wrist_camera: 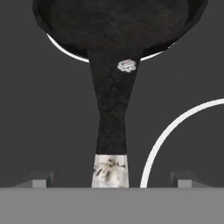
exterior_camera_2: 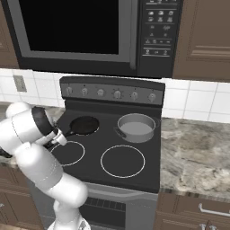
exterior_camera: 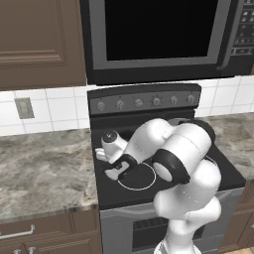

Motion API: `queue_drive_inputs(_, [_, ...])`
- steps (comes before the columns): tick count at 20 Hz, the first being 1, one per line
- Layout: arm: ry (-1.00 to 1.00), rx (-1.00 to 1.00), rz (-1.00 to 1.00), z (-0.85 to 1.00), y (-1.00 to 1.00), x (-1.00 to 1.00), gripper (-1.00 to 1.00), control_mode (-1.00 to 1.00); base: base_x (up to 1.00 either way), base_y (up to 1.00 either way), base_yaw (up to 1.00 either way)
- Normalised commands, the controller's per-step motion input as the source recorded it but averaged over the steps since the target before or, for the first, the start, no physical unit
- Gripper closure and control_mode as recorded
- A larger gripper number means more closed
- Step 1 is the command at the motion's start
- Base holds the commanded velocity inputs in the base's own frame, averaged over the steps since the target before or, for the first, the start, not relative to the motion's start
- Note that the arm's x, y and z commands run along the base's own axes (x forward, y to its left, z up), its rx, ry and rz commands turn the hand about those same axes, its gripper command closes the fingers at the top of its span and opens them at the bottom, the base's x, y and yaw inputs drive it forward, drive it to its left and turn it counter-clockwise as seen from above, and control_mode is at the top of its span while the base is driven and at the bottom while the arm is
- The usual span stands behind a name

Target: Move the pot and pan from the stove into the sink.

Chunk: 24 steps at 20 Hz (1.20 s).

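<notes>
Hand point(wrist_camera: 112, 179) spread wide, fingers either side of pan point(wrist_camera: 113, 109) handle.

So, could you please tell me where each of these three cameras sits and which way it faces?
Left base view: behind the arm's left, looking forward and down at the stove; the white arm rises at lower right, covering the cookware.
Right base view: behind the arm's right, facing the same stove; the pan and pot sit on the rear burners, the arm at lower left.
Hand view: on the hand, looking along the open gripper at the pan's handle between the fingertips.
Shared: both base views show the stove, microwave and arm.
</notes>
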Motion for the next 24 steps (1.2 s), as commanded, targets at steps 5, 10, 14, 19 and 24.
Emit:
queue_drive_inputs(5, [0.03, 0.0, -0.06, -0.3, 0.14, 0.34, -1.0, -1.0, 0.0, 0.0, 0.0])
queue_drive_inputs(10, [0.0, -0.01, -0.01, -0.05, 0.05, 0.07, -1.0, -1.0, 0.0, 0.0, 0.0])
queue_drive_inputs(14, [0.01, -0.01, 0.0, -0.12, -0.01, -0.02, -1.0, -1.0, 0.0, 0.0, 0.0])
queue_drive_inputs(19, [0.0, 0.0, 0.0, -0.26, -0.13, -0.13, -1.0, -1.0, 0.0, 0.0, 0.0])
queue_drive_inputs(24, [0.0, 0.0, 0.0, -0.21, -0.11, -0.13, -1.0, -1.0, 0.0, 0.0, 0.0])
